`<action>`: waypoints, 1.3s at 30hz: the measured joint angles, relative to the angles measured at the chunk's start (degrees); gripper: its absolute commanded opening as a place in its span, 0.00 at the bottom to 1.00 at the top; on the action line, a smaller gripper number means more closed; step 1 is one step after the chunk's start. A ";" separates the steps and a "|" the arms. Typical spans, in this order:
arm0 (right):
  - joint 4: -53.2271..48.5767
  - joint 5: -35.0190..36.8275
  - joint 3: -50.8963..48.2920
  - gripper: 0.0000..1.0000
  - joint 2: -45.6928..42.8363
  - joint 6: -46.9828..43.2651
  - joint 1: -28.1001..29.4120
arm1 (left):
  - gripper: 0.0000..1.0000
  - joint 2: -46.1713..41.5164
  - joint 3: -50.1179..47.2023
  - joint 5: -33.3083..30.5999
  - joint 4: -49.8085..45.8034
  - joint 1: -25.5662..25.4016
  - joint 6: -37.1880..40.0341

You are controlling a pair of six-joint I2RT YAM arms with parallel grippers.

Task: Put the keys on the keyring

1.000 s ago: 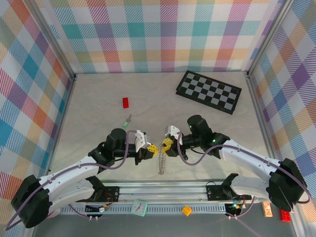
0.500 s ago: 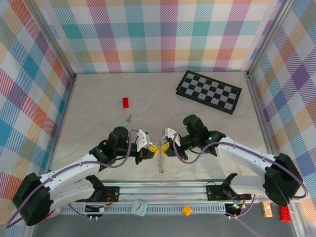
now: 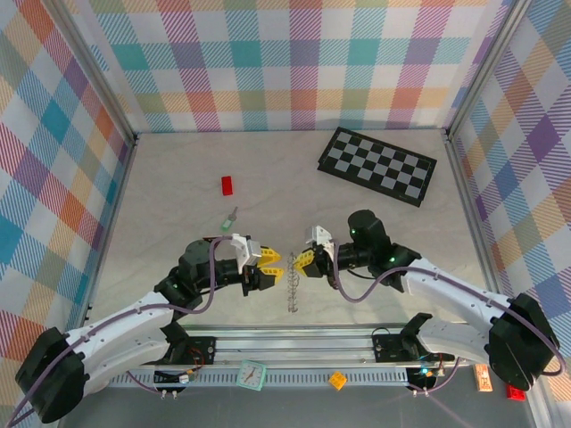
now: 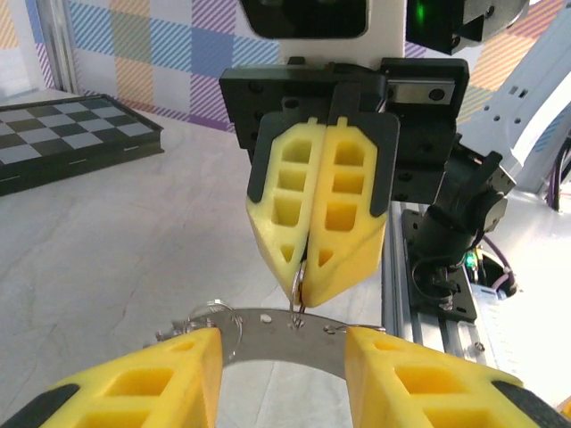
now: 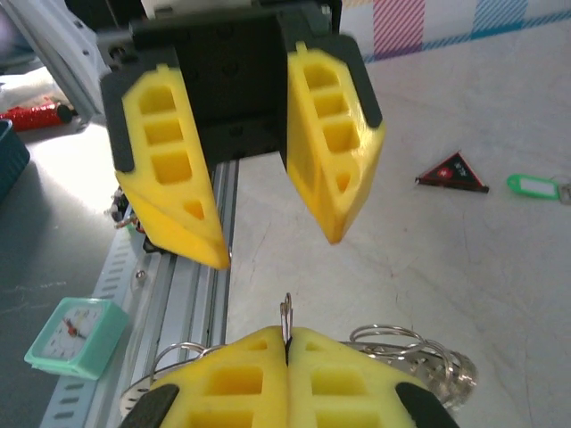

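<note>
The fingers (image 5: 236, 379) of the right gripper (image 4: 301, 290) are pressed flat together, pinching a thin wire loop at the top of the keyring (image 3: 290, 294), whose bright metal chain trails down from the pinch toward the near edge of the table (image 3: 178, 178). In the wrist views the keyring looks like thin, shiny, springy wire: several small split loops bunched along a curved strip. Directly opposite, the left gripper (image 5: 277, 248) faces it with its fingers spread apart and nothing between them. Both pairs are blocky yellow plastic wedges with hollow cells, tapering to blunt tips. The green key (image 3: 230, 218) lies flat on the pale, matte, marbled table, well apart from the keyring and untouched; the black one cannot be made out with certainty. Judging from this, no key has been threaded yet: the keyring is merely held ready, and picking up and threading both keys remains.
</note>
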 measured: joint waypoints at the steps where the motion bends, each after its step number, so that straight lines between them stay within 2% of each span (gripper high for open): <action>1: 1.46 -0.13 -0.46 0.00 -0.22 0.76 0.00 | 0.39 0.74 -0.70 0.22 2.25 0.00 -1.11; 8: 8.04 -1.27 -1.97 0.00 -0.90 4.31 0.00 | 0.35 8.37 -2.16 2.97 16.37 0.04 -6.49; 14: 9.75 -2.29 -1.97 0.00 -0.90 5.79 -0.04 | 0.24 12.87 -2.16 4.52 23.39 0.04 -8.52; 21: 10.49 -2.93 -1.97 0.00 -0.90 7.28 -0.11 | 0.15 13.92 -2.16 6.19 25.99 0.04 -9.42; 26: 9.35 -2.80 -1.97 0.00 -0.90 6.45 -0.11 | 0.02 14.03 -2.16 7.39 26.23 0.04 -9.84; 29: 7.23 -2.43 -1.75 0.00 -0.94 4.79 -0.09 | 0.00 13.99 -2.14 7.48 24.76 0.02 -9.46; 30: 6.08 -2.16 -1.51 0.05 -0.94 4.13 -0.04 | 0.00 13.92 -2.05 7.45 23.96 0.02 -9.29; 32: 2.97 -0.87 -0.74 0.20 -1.05 2.69 0.04 | 0.00 13.20 -1.14 7.26 20.44 -0.02 -8.00; 35: -2.64 1.29 0.76 0.33 -1.79 -0.11 0.07 | 0.00 10.84 1.18 5.57 13.07 -0.02 -4.83; 39: -9.92 4.61 3.91 0.39 -1.99 -3.98 0.26 | 0.00 8.07 4.81 3.58 2.62 -0.76 0.57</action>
